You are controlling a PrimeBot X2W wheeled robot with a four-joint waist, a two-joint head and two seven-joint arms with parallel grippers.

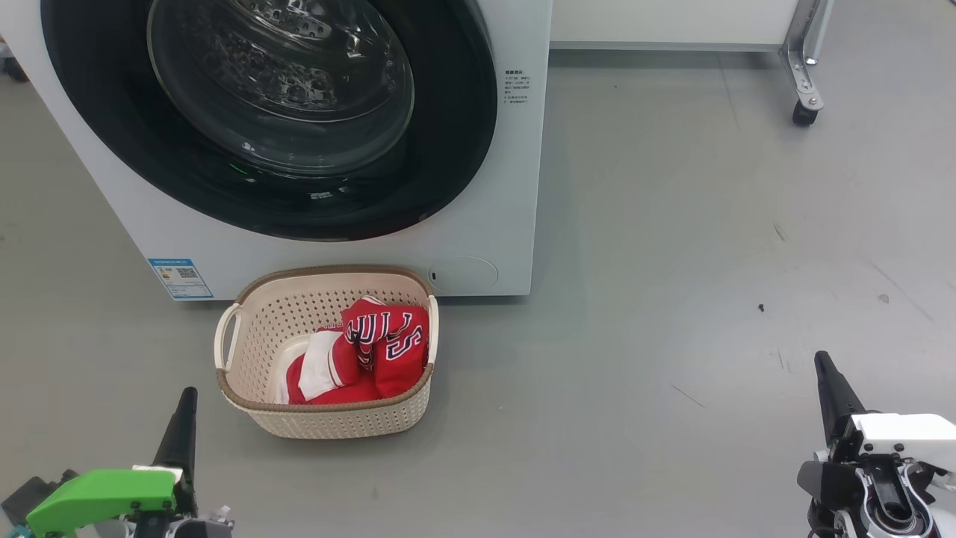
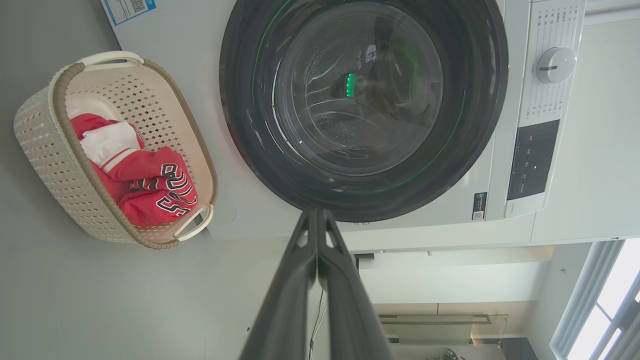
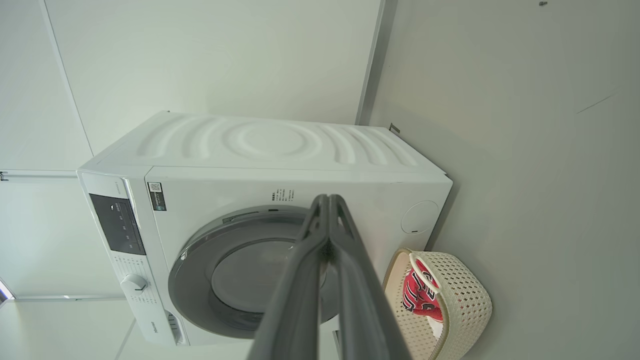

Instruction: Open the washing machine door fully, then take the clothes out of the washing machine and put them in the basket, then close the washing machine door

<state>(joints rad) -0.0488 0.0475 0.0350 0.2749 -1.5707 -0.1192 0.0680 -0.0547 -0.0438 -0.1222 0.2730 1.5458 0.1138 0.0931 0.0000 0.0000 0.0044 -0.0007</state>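
Two empty grippers, our left gripper (image 1: 186, 400) and right gripper (image 1: 824, 368), rest low with jaws pressed together since, we judge, nothing remains: the clothes (image 1: 370, 351) lie in the basket (image 1: 340, 423) just before the washing machine (image 1: 515, 232), the washing machine door (image 1: 455, 149) shut flush.

Our left gripper (image 1: 188, 396) sits low at the left of the head view, above a green wrist cover (image 1: 101, 497), fingers pressed together and pointing up. Our right gripper (image 1: 823, 362) sits low at the right, above a white wrist housing (image 1: 907, 433), fingers likewise together. Both hold nothing.
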